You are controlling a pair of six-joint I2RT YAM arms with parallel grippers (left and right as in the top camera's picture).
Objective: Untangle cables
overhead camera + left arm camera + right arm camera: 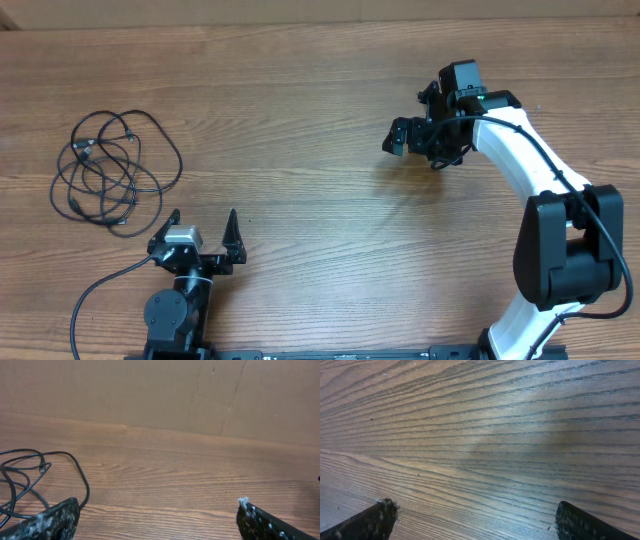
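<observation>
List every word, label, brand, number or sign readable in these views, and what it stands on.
None: no readable text in any view. The cables, the wooden table, the left arm and the right arm bear no visible lettering, label or number.

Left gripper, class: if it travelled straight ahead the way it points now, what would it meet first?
Probably the plain brown surface beyond the table's far edge, ahead of the open left gripper; the cables sit off to its left.
</observation>
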